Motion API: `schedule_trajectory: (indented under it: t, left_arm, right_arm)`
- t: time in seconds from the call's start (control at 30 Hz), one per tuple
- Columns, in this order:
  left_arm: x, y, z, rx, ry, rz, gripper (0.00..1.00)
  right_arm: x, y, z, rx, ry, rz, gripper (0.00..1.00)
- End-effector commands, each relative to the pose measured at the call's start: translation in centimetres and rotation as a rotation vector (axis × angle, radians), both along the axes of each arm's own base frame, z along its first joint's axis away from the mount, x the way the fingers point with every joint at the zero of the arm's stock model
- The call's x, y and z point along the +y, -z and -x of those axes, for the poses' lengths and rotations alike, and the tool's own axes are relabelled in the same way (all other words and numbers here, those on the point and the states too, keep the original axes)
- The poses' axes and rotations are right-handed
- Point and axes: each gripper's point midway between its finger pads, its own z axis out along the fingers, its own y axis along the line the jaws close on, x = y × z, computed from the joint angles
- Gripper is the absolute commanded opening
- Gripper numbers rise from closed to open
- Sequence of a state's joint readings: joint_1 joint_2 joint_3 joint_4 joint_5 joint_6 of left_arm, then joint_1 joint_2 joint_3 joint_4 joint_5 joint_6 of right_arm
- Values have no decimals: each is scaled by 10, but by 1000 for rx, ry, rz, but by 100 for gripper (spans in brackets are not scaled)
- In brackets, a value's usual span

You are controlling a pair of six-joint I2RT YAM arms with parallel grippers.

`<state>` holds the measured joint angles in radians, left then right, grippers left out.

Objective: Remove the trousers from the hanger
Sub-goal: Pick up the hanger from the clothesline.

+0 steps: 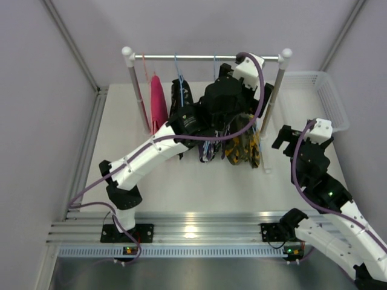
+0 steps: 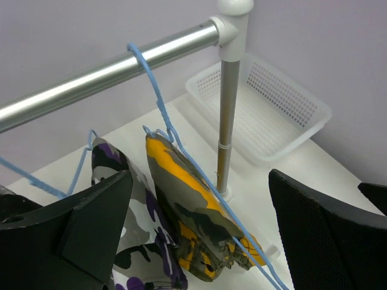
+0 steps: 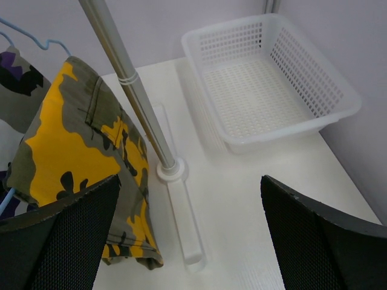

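Overhead; wrists close, sharing yellow-olive trousers [image 2: 181,199]

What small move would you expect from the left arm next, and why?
Probably ease the left gripper forward and down, then close on the yellow-olive camouflage trousers. Its jaws stand open with that pair just ahead of them, and the pair hangs on its blue hanger from the rail, with nothing gripped yet.

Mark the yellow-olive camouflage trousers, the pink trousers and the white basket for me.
yellow-olive camouflage trousers [image 3: 66,151], right wrist view, on a yellow patch of the cloth's side.
pink trousers [image 1: 158,103], top external view, on the middle of the hanging cloth.
white basket [image 3: 281,132], right wrist view, on its near wall.
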<state>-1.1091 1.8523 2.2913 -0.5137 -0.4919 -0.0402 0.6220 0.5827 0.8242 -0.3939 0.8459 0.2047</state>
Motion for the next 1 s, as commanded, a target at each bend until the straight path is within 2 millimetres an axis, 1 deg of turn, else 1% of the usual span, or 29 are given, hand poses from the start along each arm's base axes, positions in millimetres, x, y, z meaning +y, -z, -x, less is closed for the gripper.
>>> schedule_trajectory:
  t: [0.0, 0.13, 0.3, 0.37, 0.4, 0.47, 0.5, 0.53, 0.6, 0.63, 0.7, 0.73, 0.8, 0.83, 0.87, 0.9, 0.97]
  left_arm:
    - [-18, 17, -1, 41, 26, -11, 99]
    - [-26, 32, -10, 47, 3, -32, 99]
    - [-36, 45, -23, 25, -39, -46, 98]
    - [-36, 48, -31, 10, -76, -56, 98]
    - [-40, 51, -35, -6, -84, -61, 98]
    - [-41, 52, -41, -13, -102, -53, 99]
    - [-42, 56, -46, -15, -110, -53, 98]
    - [-43, 52, -49, -23, -119, -31, 97]
    - [-41, 53, -59, -27, -135, -25, 95]
    - [-40, 49, -62, -34, -141, -10, 92]
    - [-39, 47, -66, -38, -145, 3, 86]
    - [-40, 43, -67, -45, -145, 18, 81]
    - [-41, 39, -67, -51, -139, 31, 77]
    - [-40, 39, -67, -66, -138, 10, 69]
    - [-40, 38, -68, -69, -141, 10, 65]
    - [-39, 38, -68, -72, -143, 8, 55]
    - [-39, 38, -69, -77, -145, 0, 46]
  right_arm:
    - [-1, 5, 4, 5, 1, -3, 98]
    - [-1, 4, 5, -1, -2, -10, 98]
    - [3, 7, 3, 3, -17, -10, 98]
    - [4, 8, 2, 3, -20, -12, 98]
    - [5, 9, 2, 7, -27, -10, 98]
    - [7, 10, 2, 6, -36, -14, 98]
    - [9, 11, 1, 8, -44, -15, 98]
    - [9, 11, 1, 10, -47, -15, 98]
    - [11, 12, 1, 13, -54, -14, 98]
    - [11, 12, 1, 13, -54, -14, 98]
    - [12, 12, 0, 15, -60, -11, 98]
    - [14, 12, 0, 16, -65, -13, 98]
    - [14, 13, -1, 20, -65, -9, 98]
    - [14, 14, -2, 21, -65, -8, 98]
    - [15, 14, -2, 22, -66, -7, 98]
    - [15, 13, -2, 19, -67, -10, 98]
    - [15, 13, -2, 16, -66, -13, 98]
